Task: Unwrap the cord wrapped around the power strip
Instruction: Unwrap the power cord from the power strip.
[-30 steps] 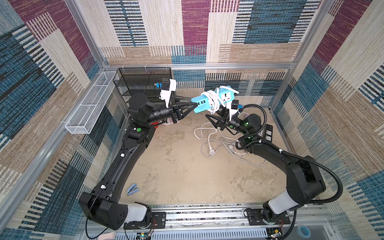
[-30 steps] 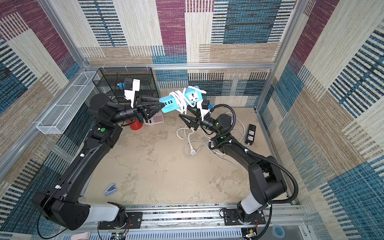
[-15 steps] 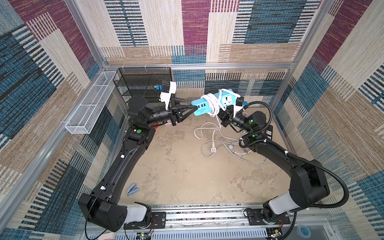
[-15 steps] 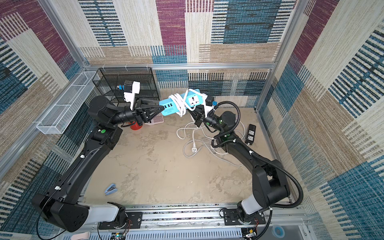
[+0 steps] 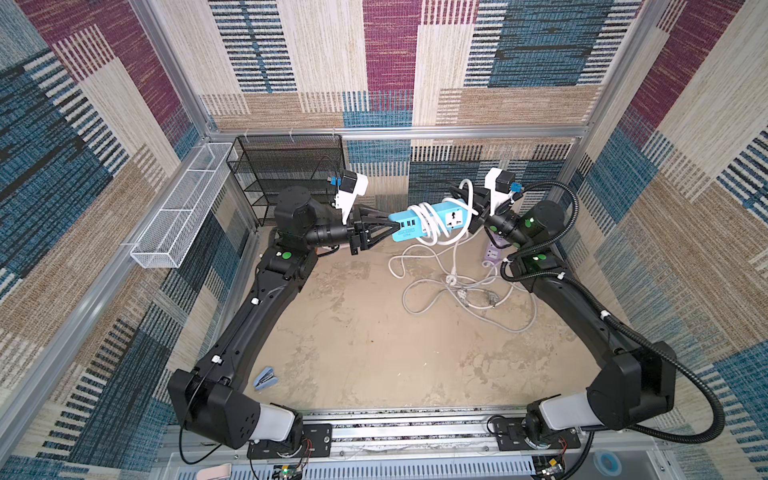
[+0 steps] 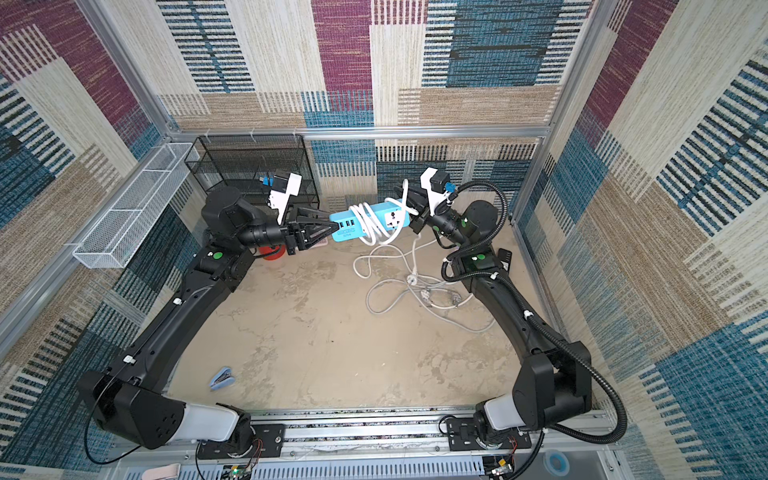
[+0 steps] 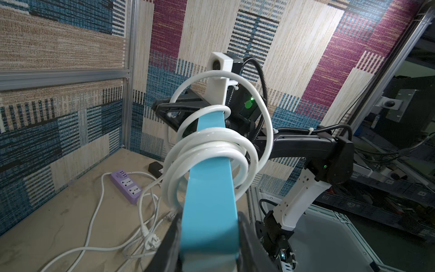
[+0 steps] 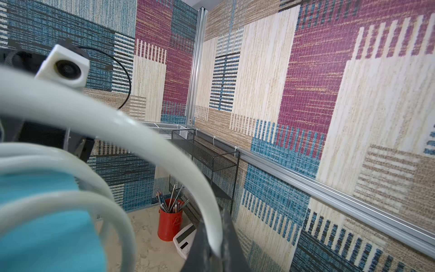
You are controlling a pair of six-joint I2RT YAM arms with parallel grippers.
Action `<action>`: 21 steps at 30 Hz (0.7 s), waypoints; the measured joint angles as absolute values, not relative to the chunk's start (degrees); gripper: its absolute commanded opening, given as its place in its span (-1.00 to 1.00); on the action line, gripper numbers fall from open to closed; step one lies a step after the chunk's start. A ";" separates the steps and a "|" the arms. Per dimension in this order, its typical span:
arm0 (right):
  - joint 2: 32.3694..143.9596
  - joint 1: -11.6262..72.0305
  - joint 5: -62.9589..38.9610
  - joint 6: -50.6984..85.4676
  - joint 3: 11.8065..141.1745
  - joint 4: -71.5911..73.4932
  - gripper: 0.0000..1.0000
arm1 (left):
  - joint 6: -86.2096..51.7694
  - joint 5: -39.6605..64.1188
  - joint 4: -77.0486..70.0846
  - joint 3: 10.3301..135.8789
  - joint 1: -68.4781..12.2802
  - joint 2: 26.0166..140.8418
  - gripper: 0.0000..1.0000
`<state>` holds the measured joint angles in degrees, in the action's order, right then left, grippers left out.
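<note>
The strip hangs in the air at the upper middle of both top views, above the far part of the table. The white cord is coiled several times round its middle, and the rest trails down to a loose heap. The left gripper is clamped on the strip's USB end. The right gripper is pinched together on the outermost loop, near the free end. The step in hand looks like peeling that loop off: carry it out past the free end and round, with the left arm steady, without drawing the inner turns tight. The right wrist view alone shows the cord actually between the fingers, and a red cup of pencils plainly. The left wrist view shows how the turns overlap, and a purple strip that the right arm largely hides from above.
</note>
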<state>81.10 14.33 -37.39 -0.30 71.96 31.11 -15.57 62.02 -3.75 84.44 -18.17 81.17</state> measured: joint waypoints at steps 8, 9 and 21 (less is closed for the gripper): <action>73.28 12.62 -34.22 -4.89 66.98 25.39 -1.00 | -8.69 55.57 3.49 84.64 -17.12 81.23 -1.00; 72.42 12.62 -33.91 -5.30 66.11 24.91 -1.00 | -8.36 54.52 3.95 84.64 -17.02 81.19 -1.00; 65.67 13.08 -34.15 -4.51 53.06 22.06 -1.00 | -7.16 40.58 0.97 78.81 -16.25 76.12 -1.00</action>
<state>65.67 13.08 -34.15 -4.51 53.06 22.06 -7.16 40.58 0.97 78.81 -16.25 76.12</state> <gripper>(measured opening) 0.094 0.334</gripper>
